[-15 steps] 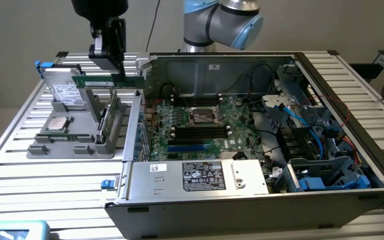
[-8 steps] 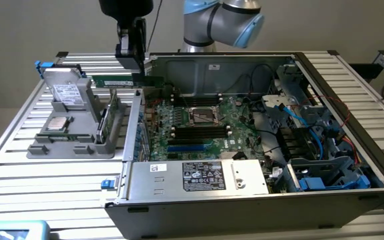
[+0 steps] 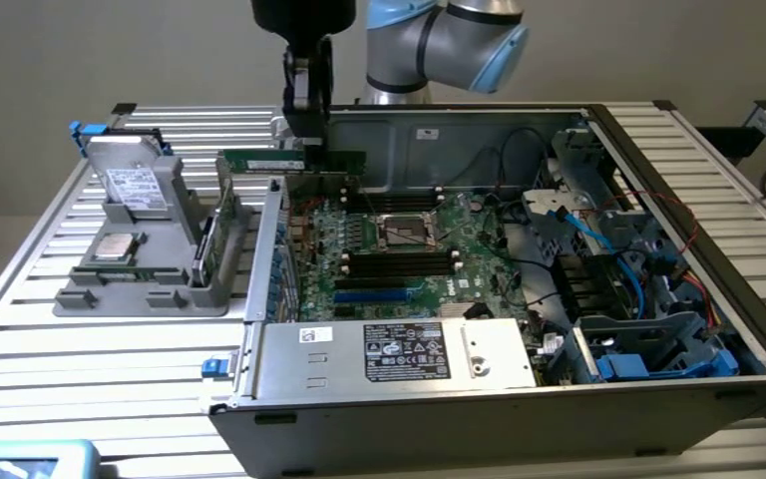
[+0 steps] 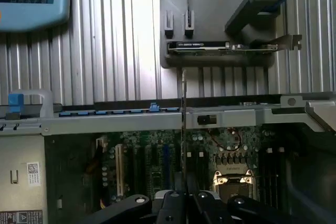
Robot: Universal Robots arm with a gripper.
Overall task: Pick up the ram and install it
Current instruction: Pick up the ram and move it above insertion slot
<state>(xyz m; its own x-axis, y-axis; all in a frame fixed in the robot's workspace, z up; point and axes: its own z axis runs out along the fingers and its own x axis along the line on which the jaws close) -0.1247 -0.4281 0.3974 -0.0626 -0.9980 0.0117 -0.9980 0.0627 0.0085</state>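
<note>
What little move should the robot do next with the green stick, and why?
Probably carry it inward, over the black slots: the gripper is shut on the ram, which hangs above the case wall, not yet over them.

Soft, even light overall. Wrist view gets harsh glare on the ribbed silver metal tabletop (image 4: 137, 24); the open dark computer case (image 4: 115, 123) looks murky inside.
</note>
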